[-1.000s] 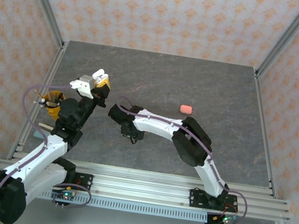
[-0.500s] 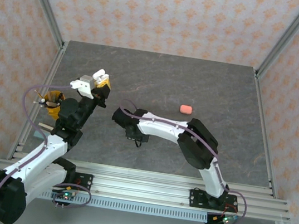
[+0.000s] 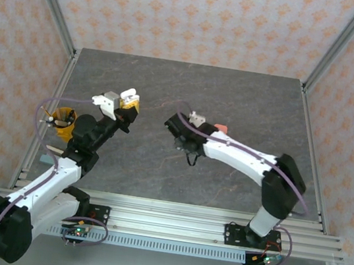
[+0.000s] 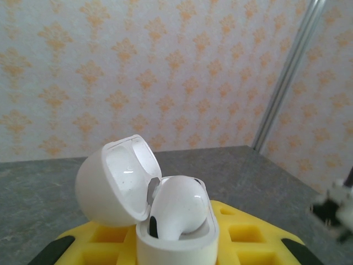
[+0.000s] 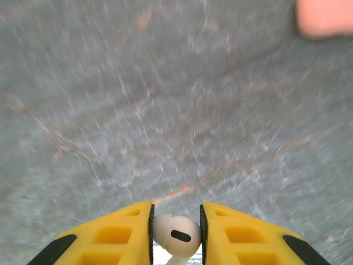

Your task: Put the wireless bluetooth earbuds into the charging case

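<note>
The white charging case stands with its lid flipped open, and my left gripper is shut on its base. One white earbud sits in the case, its rounded head sticking up. In the top view the left gripper holds the case up at left of centre. My right gripper is shut on a second white earbud, pinched between its yellow fingers above the table. A coral-pink case lies ahead of it to the right, also seen beside the right wrist.
The dark stone-patterned table has metal frame posts at its back corners and patterned walls around it. A yellow cup holding pens or tools sits at the left edge beside the left arm.
My right arm has swung right and away from the near middle of the table, toward the pink case, carrying the earbud. The left gripper with the white case has shifted slightly right.
</note>
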`<state>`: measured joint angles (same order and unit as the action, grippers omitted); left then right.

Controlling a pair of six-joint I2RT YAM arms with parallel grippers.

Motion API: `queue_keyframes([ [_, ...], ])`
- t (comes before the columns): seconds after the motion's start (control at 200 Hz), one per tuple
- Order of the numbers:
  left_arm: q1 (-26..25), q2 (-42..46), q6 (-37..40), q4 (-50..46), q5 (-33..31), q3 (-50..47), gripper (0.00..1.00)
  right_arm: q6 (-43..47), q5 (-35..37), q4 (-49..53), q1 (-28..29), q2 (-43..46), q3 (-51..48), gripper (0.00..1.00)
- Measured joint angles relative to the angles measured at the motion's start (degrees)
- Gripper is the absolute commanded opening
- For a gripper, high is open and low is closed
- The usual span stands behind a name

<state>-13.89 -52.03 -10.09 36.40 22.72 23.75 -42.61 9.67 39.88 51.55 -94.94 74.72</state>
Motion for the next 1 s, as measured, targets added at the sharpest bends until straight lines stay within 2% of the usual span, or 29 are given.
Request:
queue_keyframes([
  [0.15,-2.4,-3.5,-0.4,0.2,4.0,0.9,0.0,5.7,0.5,-2.8,-3.9,8.2,0.2,0.27],
  [0.355,-9.0,-10.2,0.3,0.3,7.8,3.6,0.0,14.6,-0.2,-6.2,-8.2,16.1,2.9,0.27],
  [0.686,-14.4,-20.7,1.1,2.3,12.8,13.1,0.0,29.5,-7.2,-17.3,-9.4,22.4,2.1,0.26],
  [1.001,-16.5,-26.9,1.1,3.3,17.8,22.1,0.0,37.5,-11.7,-25.6,-9.4,25.2,-4.2,0.25],
])
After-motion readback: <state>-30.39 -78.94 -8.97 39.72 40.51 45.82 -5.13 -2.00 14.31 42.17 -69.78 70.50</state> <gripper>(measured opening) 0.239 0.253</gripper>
